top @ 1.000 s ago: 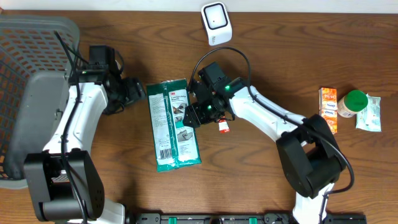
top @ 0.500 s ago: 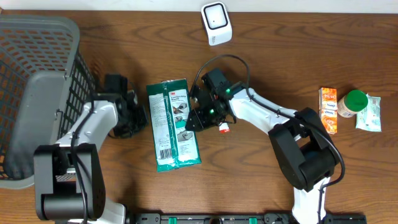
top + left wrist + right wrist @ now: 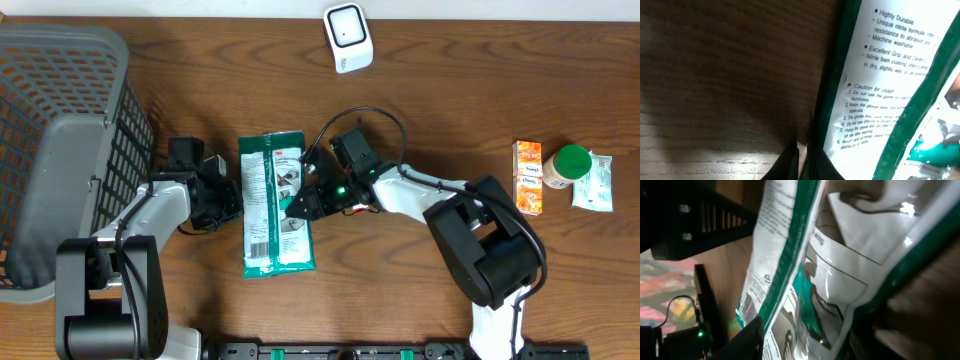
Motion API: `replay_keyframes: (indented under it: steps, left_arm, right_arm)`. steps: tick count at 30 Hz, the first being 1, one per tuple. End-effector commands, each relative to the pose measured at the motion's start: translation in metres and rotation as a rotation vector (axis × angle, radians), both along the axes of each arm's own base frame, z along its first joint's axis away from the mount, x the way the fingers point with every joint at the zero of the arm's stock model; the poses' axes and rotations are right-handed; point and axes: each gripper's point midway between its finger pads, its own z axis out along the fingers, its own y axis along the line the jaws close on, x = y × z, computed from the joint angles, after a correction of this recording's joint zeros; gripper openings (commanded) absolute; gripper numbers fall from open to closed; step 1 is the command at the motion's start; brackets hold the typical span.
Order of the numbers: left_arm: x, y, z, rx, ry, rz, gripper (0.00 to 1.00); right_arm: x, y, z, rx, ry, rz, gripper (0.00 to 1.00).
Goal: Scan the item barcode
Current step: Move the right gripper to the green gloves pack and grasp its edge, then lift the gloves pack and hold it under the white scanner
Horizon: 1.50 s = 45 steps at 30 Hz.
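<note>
The item is a flat green-and-white glove package (image 3: pixel 272 215) lying lengthwise on the wooden table, printed side up. My right gripper (image 3: pixel 303 203) is closing on its right edge. In the right wrist view the crinkled package (image 3: pixel 840 265) bulges between the two fingers of the right gripper (image 3: pixel 807 335). My left gripper (image 3: pixel 232 198) is low at the package's left edge. In the left wrist view the left gripper (image 3: pixel 801 162) is shut, right against the green border of the package (image 3: pixel 880 85); I cannot tell whether the film is pinched. The white scanner (image 3: pixel 348 38) stands at the table's back. The barcode is too small to make out.
A large grey mesh basket (image 3: pixel 40 110) fills the left side of the table. At the far right are an orange box (image 3: pixel 527 176), a green-capped bottle (image 3: pixel 570 165) and a white packet (image 3: pixel 597 182).
The left arm swung from near the basket down to the package's left edge and its jaws shut. The right gripper narrowed on the right edge. The package shifted slightly left.
</note>
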Motion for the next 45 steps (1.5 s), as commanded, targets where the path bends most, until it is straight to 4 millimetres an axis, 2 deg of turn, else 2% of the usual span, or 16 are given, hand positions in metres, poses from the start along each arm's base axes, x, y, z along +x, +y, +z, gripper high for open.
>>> replay_keyframes:
  steps: [1, 7, 10, 13, 15, 16, 20, 23, 26, 29, 31, 32, 33, 38, 41, 45]
  left_arm:
    - [-0.033, 0.001, -0.028, 0.017, 0.130, 0.014, 0.11]
    - [-0.033, 0.001, -0.028, 0.018, 0.129, 0.014, 0.11]
    - [-0.033, 0.001, -0.028, 0.018, 0.129, 0.013, 0.11]
    - [-0.033, 0.001, -0.028, 0.018, 0.129, 0.014, 0.11]
    - [-0.032, 0.001, -0.028, 0.017, 0.128, 0.013, 0.07]
    - [-0.032, 0.000, -0.027, 0.011, 0.126, 0.012, 0.07]
    - [-0.022, -0.008, -0.012, -0.039, 0.049, -0.055, 0.08]
    - [-0.006, -0.008, 0.010, -0.032, -0.048, -0.059, 0.08]
    - [0.014, -0.002, 0.036, 0.007, -0.181, -0.049, 0.11]
    - [0.031, 0.011, 0.056, 0.085, -0.291, -0.026, 0.13]
    - [0.035, 0.018, 0.063, 0.127, -0.325, -0.011, 0.13]
    - [0.036, 0.022, 0.063, 0.151, -0.329, -0.004, 0.24]
    - [0.036, 0.024, 0.062, 0.161, -0.325, 0.000, 0.31]
    - [0.034, 0.026, 0.056, 0.172, -0.307, 0.002, 0.49]
    - [0.035, 0.026, 0.055, 0.172, -0.308, 0.002, 0.58]
    - [0.035, 0.026, 0.055, 0.172, -0.307, 0.002, 0.74]
  right_arm:
    - [-0.019, 0.016, 0.009, 0.086, 0.034, 0.073, 0.44]
    - [-0.016, 0.031, 0.019, 0.134, 0.011, 0.062, 0.42]
    - [-0.016, 0.035, 0.020, 0.135, -0.012, 0.067, 0.38]
    - [-0.014, 0.035, 0.016, 0.114, -0.029, 0.052, 0.17]
    - [-0.011, 0.034, 0.014, 0.100, -0.035, 0.040, 0.04]
    - [-0.009, 0.033, 0.015, 0.099, -0.039, 0.034, 0.01]
    - [0.001, 0.024, 0.027, 0.070, -0.122, 0.023, 0.01]
    - [0.015, 0.001, 0.039, -0.060, -0.244, -0.024, 0.01]
    - [0.024, -0.029, 0.064, -0.186, -0.396, -0.038, 0.01]
    - [0.018, -0.046, 0.102, -0.195, -0.542, 0.027, 0.01]
    - [0.021, -0.058, 0.126, -0.221, -0.627, 0.012, 0.01]
    - [0.019, -0.071, 0.148, -0.256, -0.717, 0.018, 0.01]
    - [0.018, -0.079, 0.159, -0.285, -0.748, 0.002, 0.01]
    - [0.023, -0.120, 0.217, -0.472, -0.905, -0.014, 0.01]
    - [0.030, -0.130, 0.254, -0.546, -0.967, 0.005, 0.01]
    - [0.044, -0.129, 0.304, -0.588, -1.035, 0.028, 0.01]
